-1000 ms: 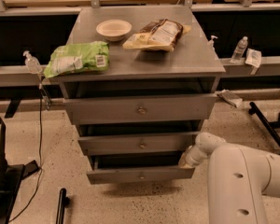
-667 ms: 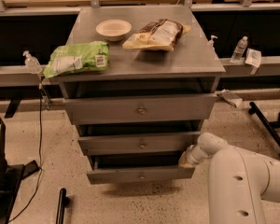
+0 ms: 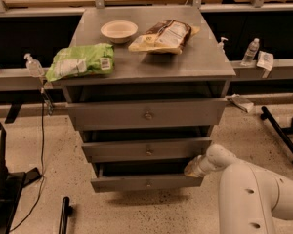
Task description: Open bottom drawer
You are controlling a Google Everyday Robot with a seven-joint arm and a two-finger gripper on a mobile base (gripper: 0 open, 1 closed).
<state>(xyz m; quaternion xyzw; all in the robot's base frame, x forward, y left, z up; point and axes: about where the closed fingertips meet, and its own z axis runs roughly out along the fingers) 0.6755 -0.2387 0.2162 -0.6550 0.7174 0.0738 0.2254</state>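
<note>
Camera view: a green snack bag is lying at the left front of the grey tabletop. It is showing a small white panel with a barcode, and its printing is too small to read. Beside it, toward the back, a pale round bowl is sitting upright. To the bowl's right a brown and yellow snack bag is lying flat and showing a white label whose words cannot be made out. A clear pump bottle is standing on the ledge to the left. A water bottle is standing on the ledge to the right.

Under the tabletop three grey drawer fronts are stacking downward, each narrower than the one above. The bottom drawer is sitting lowest, just above the speckled floor. Its flat front is facing the camera and its long axis is running left to right. Its small round knob is sitting at the centre. A dark gap is showing between it and the middle drawer, and it is appearing to stand partly pulled out.

The white arm is reaching in from the lower right, bending at a rounded joint and pointing left. The pincer is sitting at the right end of the bottom drawer, against its upper corner. Whether it is open or closed cannot be told.
</note>
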